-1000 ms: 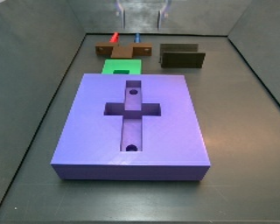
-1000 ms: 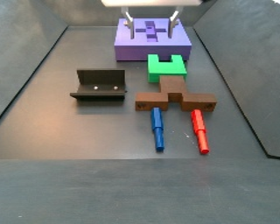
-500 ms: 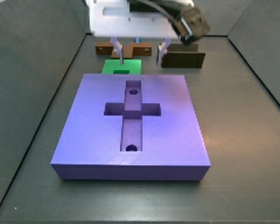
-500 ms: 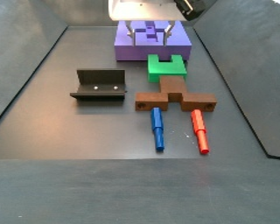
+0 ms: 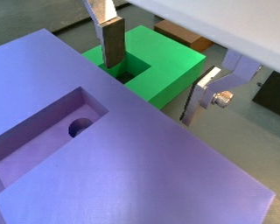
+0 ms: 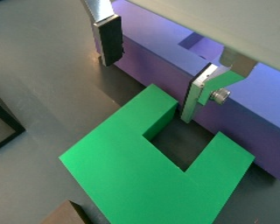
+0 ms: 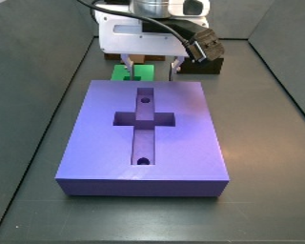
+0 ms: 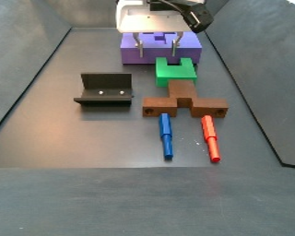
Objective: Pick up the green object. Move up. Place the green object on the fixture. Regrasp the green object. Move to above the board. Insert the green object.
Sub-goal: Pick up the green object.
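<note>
1. Gripper (image 6: 154,74) low over the seam between the green object (image 6: 149,162) and the board (image 6: 230,79), fingers (image 6: 105,39) spread wide, nothing between them.
2. Green object flat on the floor, touching the board's short edge, notch toward the board in a wrist view.
3. Board (image 7: 149,133) lying mid-floor, cross recess and two round holes facing up.
4. Fixture (image 8: 104,90) standing toward one side wall, well apart from the green object (image 8: 176,67).
5. Brown cross block (image 8: 183,101) just beside the green object, with blue peg (image 8: 166,135) and red peg (image 8: 210,136) pointing away.
</note>
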